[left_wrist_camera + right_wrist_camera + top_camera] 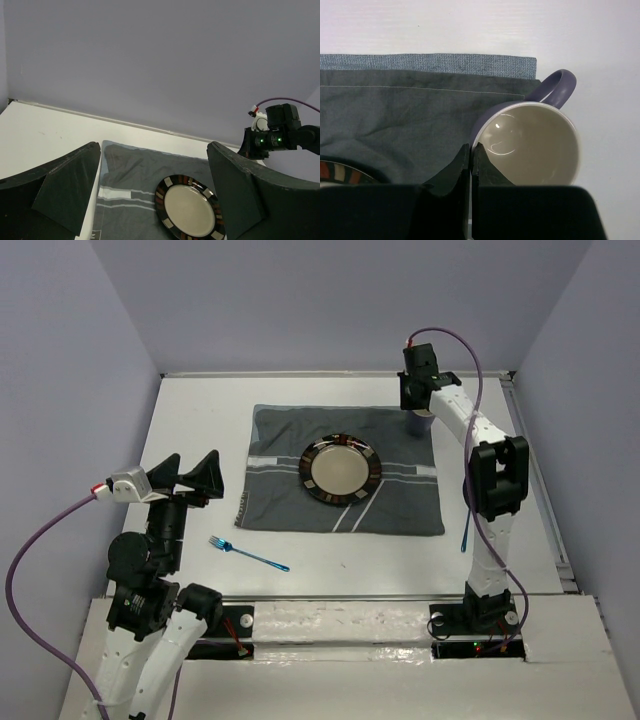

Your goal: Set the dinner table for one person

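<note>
My right tool (471,146) is clenched, tips at the rim of a purple mug (530,145) standing at the far right corner of the dark grey cloth (395,115); whether they touch it I cannot tell. My left tool (152,150) gapes wide, grasping nothing, above the left of the white tabletop (200,420), which carries the cloth with a dark-rimmed plate (341,471) at its middle, and a blue fork (248,554) off its near left corner.

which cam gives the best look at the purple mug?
Right wrist. It looks straight down into the mug, so the rim, pale inside and handle all show, right beside the shut right hand. Top external shows only a sliver of it under that hand. In left wrist I cannot make it out.
</note>
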Tool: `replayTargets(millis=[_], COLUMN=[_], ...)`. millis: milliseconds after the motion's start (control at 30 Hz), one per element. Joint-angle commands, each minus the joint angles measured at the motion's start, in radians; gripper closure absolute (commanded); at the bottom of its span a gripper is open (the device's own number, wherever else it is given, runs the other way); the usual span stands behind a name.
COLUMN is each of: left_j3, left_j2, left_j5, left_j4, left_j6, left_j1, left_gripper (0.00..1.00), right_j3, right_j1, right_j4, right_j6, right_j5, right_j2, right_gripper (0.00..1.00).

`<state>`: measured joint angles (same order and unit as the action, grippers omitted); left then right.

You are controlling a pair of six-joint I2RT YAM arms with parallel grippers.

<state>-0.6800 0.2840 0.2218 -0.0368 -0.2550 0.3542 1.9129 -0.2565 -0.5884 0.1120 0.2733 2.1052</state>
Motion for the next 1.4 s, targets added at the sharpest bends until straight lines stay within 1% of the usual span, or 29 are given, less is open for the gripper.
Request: replayTargets(millis=[0, 200, 433, 467, 500, 533, 600, 633, 700, 733, 767, 800, 833, 867, 900, 933, 967, 1000, 1033, 1067, 1100, 1133, 1167, 1200, 1233, 1267, 1333, 1367], left_j3=[-0.015, -0.016, -0.016, -0.015, -0.015, -0.015, -0.015, -0.015, -0.016, -0.016, -0.016, -0.018, -0.018, -0.018, -0.019, -0.020, -0.020, -0.020, -0.020, -0.020, -0.020, -0.020, -0.020, -0.020, -0.018, -0.019, -0.018, -0.018], left_j2=[0.009, 0.006, 0.009, 0.009, 0.007, 0.007, 0.006, 0.007, 0.006, 0.001, -0.002, -0.005, -0.012, -0.017, -0.025, -0.028, -0.029, -0.032, -0.034, -0.035, -0.039, -0.043, -0.048, -0.055, -0.057, -0.057, -0.058, -0.060], left_j5=[0.008, 0.010, 0.005, 0.004, 0.005, 0.005, 0.005, 0.004, 0.004, 0.005, 0.005, 0.007, 0.008, 0.011, 0.013, 0.016, 0.020, 0.022, 0.024, 0.025, 0.025, 0.030, 0.030, 0.031, 0.034, 0.039, 0.044, 0.047], left_j4=[-0.035, -0.035, -0.035, -0.035, -0.035, -0.035, -0.035, -0.035, -0.035, -0.035, -0.035, -0.035, -0.035, -0.035, -0.035, -0.035, -0.035, -0.035, -0.037, -0.035, -0.037, -0.037, -0.037, -0.038, -0.038, -0.038, -0.038, -0.037], left_j6=[0.011, 0.014, 0.013, 0.013, 0.013, 0.013, 0.011, 0.011, 0.010, 0.011, 0.011, 0.011, 0.011, 0.013, 0.014, 0.016, 0.019, 0.020, 0.020, 0.023, 0.023, 0.025, 0.025, 0.026, 0.025, 0.026, 0.026, 0.028], left_j1=[0.005, 0.005, 0.005, 0.006, 0.006, 0.006, 0.006, 0.006, 0.006, 0.006, 0.008, 0.008, 0.009, 0.009, 0.009, 0.011, 0.017, 0.020, 0.025, 0.037, 0.042, 0.046, 0.057, 0.060, 0.063, 0.071, 0.075, 0.078], left_gripper=[0.01, 0.01, 0.01, 0.01, 0.01, 0.01, 0.01, 0.01, 0.01, 0.01, 0.01, 0.01, 0.01, 0.01, 0.01, 0.01, 0.01, 0.01, 0.01, 0.01, 0.01, 0.01, 0.01, 0.01, 0.01, 0.01, 0.01, 0.01], right_j3=[0.100, 0.132, 0.147, 0.147, 0.147, 0.146, 0.137, 0.135, 0.126, 0.112, 0.097, 0.077, 0.016, -0.027, -0.081, -0.141, -0.282, -0.364, -0.444, -0.612, -0.691, -0.762, -0.892, -0.951, -0.998, -1.079, -1.136, -1.153], right_j1=[-0.004, -0.004, -0.004, -0.004, -0.004, -0.004, -0.004, -0.004, -0.004, -0.004, -0.004, -0.004, -0.004, -0.004, -0.004, -0.004, 0.017, 0.029, 0.040, 0.071, 0.088, 0.106, 0.124, 0.158, 0.181, 0.210, 0.282, 0.298], right_j4=[0.025, 0.027, 0.032, 0.032, 0.032, 0.032, 0.032, 0.032, 0.030, 0.029, 0.030, 0.030, 0.029, 0.029, 0.032, 0.035, 0.044, 0.053, 0.059, 0.068, 0.091, 0.093, 0.093, 0.104, 0.101, 0.095, 0.081, 0.061], right_j6=[-0.057, -0.072, -0.034, -0.031, -0.029, -0.023, -0.015, -0.014, -0.003, -0.002, 0.003, 0.011, 0.038, 0.057, 0.101, 0.129, 0.194, 0.230, 0.265, 0.302, 0.360, 0.389, 0.423, 0.455, 0.471, 0.497, 0.494, 0.499], right_j5=[0.018, 0.035, 0.024, 0.023, 0.026, 0.036, 0.043, 0.044, 0.059, 0.066, 0.073, 0.093, 0.137, 0.156, 0.174, 0.185, 0.190, 0.184, 0.181, 0.172, 0.156, 0.141, 0.112, 0.097, 0.089, 0.051, -0.014, -0.043], right_j2=[-0.008, 0.038, 0.078, 0.081, 0.084, 0.082, 0.073, 0.055, 0.027, -0.011, -0.011, -0.064, -0.098, -0.137, -0.224, -0.275, -0.380, -0.434, -0.489, -0.546, -0.603, -0.704, -0.752, -0.833, -0.864, -0.892, -0.921, -0.925], right_gripper=[1.00, 1.00, 1.00, 0.99, 0.95, 0.83, 0.70, 0.55, 0.40, 0.33, 0.32, 0.29, 0.28, 0.28, 0.29, 0.30, 0.34, 0.37, 0.43, 0.48, 0.52, 0.54, 0.60, 0.60, 0.60, 0.62, 0.61, 0.60])
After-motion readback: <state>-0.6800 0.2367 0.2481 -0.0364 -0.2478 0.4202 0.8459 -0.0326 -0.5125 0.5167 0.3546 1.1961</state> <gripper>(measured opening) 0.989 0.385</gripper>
